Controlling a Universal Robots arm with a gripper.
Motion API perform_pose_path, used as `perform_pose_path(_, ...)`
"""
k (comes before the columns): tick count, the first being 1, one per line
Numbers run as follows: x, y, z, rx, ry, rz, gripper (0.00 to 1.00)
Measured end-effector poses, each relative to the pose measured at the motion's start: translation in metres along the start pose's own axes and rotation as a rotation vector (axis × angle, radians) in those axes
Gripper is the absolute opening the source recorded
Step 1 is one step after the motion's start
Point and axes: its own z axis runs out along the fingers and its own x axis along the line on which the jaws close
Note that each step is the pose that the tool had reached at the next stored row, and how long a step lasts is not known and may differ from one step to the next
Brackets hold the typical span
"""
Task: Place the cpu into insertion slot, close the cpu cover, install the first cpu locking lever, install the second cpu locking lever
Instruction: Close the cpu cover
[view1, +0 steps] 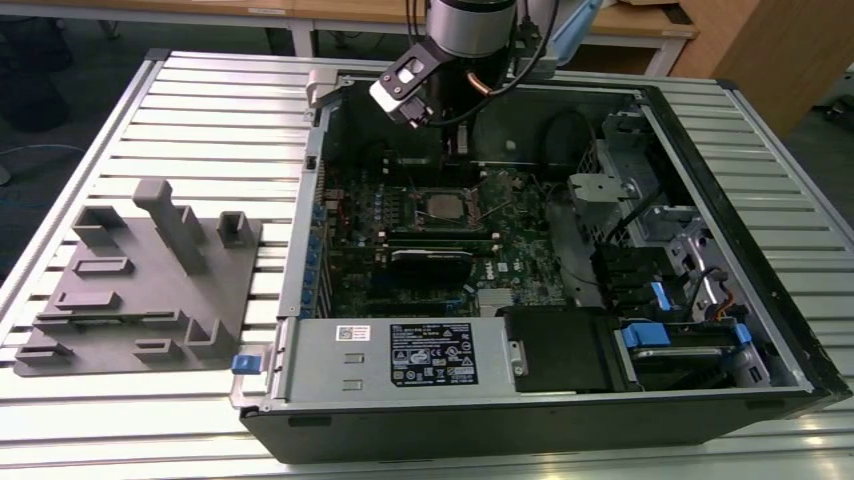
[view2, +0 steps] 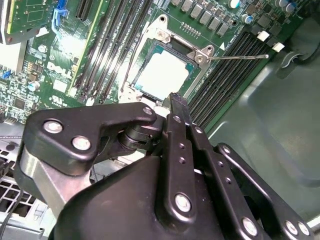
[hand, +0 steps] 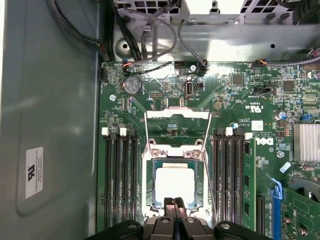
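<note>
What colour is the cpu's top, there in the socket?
Pale silvery-white, bright with glare; the cpu shows best in the first wrist view.

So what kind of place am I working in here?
Likely a robotics lab or workshop bench: an opened desktop computer case lies on a slotted aluminium table, with a grey fixture plate beside it.

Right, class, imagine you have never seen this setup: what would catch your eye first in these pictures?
The open computer case lies on the slatted table, its green motherboard exposed. In the first wrist view, the cpu shows its pale metal top in the socket, framed by the socket's shiny metal rim. The black gripper hangs right at the socket's edge, shut.
</note>
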Motion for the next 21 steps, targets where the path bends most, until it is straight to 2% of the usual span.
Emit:
perform_pose_path(11,0.0000,0.0017,-0.0001,0.0001,-0.0002,0.000,0.11)
perform_pose_path(21,0.0001,0.0131,0.0007,0.0000,0.0000,0.000,0.11)
